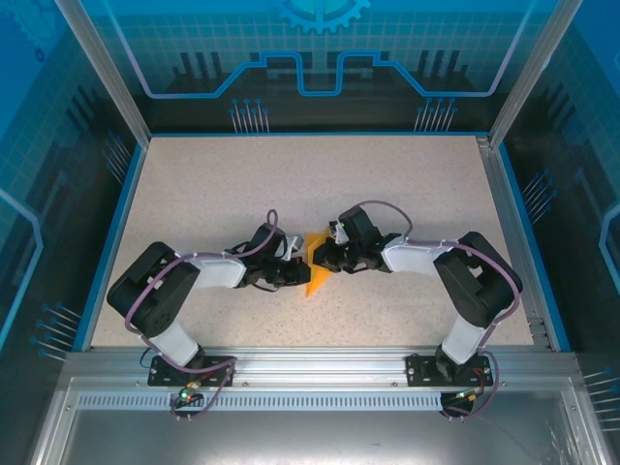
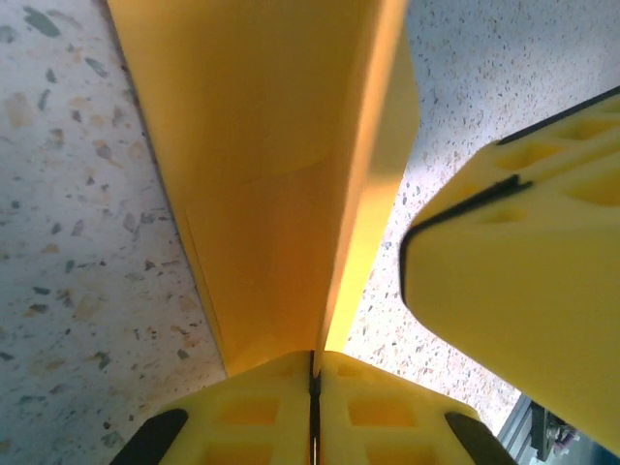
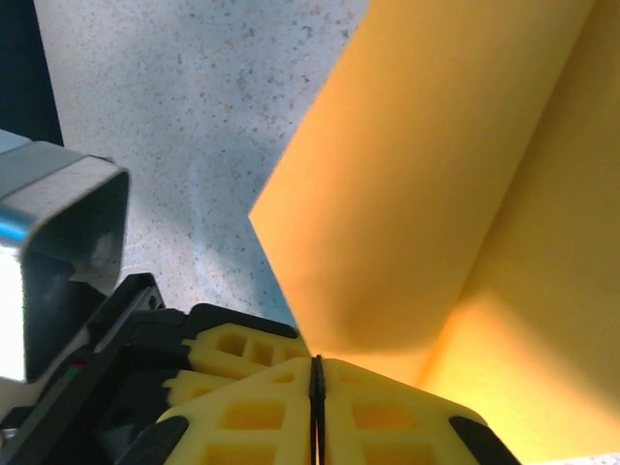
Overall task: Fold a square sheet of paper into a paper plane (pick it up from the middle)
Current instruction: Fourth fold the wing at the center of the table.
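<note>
The orange sheet of paper [image 1: 316, 277] is folded into a narrow angular shape, its point aimed at the near edge of the table. It hangs between both grippers at the table's middle. My left gripper [image 1: 296, 268] is slightly open around one edge of it. In the left wrist view the paper [image 2: 262, 174] rises from the slightly open gripper [image 2: 315, 360] as two flaps meeting at a crease, with a right fingertip [image 2: 523, 271] beside it. My right gripper [image 1: 324, 258] is shut on the paper [image 3: 436, 174] from the other side, its tips [image 3: 316, 363] pressed together.
The speckled beige table [image 1: 407, 184] is bounded by a blue rim and aluminium posts, with a metal rail [image 1: 320, 363] along the near edge. Both arms bend inward, almost touching. The left gripper's fingers [image 3: 228, 349] and a grey housing [image 3: 58, 252] sit close to my right gripper.
</note>
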Controlling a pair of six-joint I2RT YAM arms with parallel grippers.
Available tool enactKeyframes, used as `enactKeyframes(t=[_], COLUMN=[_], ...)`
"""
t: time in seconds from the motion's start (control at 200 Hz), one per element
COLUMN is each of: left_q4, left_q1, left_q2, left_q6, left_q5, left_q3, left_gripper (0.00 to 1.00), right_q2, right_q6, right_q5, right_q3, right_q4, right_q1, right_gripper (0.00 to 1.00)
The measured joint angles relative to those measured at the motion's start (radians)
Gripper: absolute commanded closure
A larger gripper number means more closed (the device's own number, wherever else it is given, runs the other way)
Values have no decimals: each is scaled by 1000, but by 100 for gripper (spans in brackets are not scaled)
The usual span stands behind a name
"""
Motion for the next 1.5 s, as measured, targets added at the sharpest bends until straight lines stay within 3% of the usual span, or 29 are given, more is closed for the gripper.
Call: enactKeyframes(t=[0.6,1.501], left_q4=[57,66], left_q1=[71,105], left_q2=[93,104], left_q6=[-12,-47], left_q5=[138,175], left_q3=[2,2], left_gripper=[89,92], right_q2=[18,133], right_q6=[27,18], right_q5=[36,29], right_q3=[3,110], right_q4=[1,-16], right_q1=[0,-34], right_gripper=[89,88])
